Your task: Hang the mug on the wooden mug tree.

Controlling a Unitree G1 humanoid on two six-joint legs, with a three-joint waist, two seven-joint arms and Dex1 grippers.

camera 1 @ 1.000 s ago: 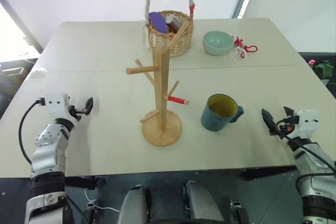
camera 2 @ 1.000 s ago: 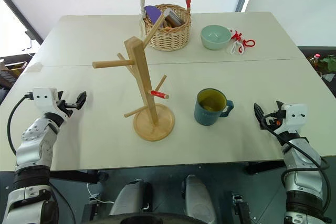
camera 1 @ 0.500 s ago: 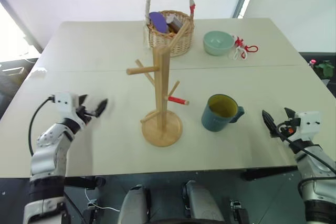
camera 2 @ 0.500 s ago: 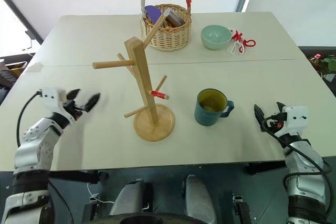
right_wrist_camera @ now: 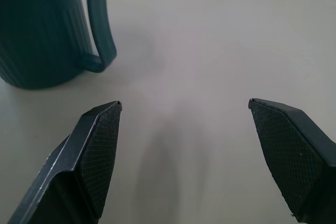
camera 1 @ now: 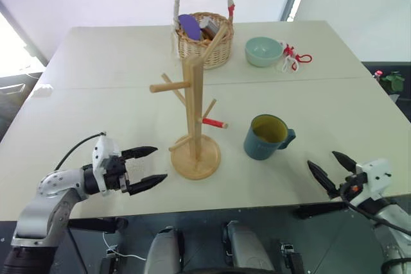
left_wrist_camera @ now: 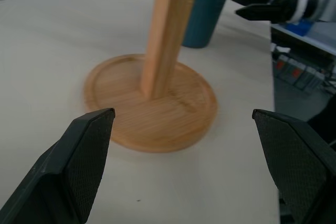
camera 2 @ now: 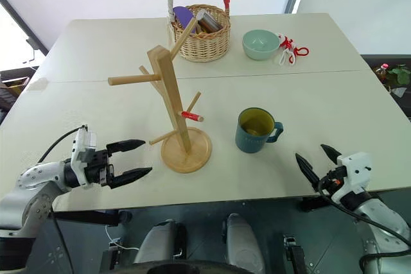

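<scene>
Pale table [camera 1: 96, 62] w/ wooden mug tree [camera 1: 194, 120] upright near centre. Teal mug [camera 1: 266, 137] stands upright on table just right of tree, apart from it, handle to the right. Left gripper [camera 1: 147, 167], fingers spread & empty, points at tree base from the left. Right gripper [camera 1: 329, 171], fingers spread & empty, near right edge. Far side: wicker basket [camera 1: 204, 36], mint bowl [camera 1: 264, 51]

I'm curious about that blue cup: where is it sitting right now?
The mug stands upright on the table, just right of the wooden mug tree, its handle turned toward the right gripper near the table's front edge.
</scene>
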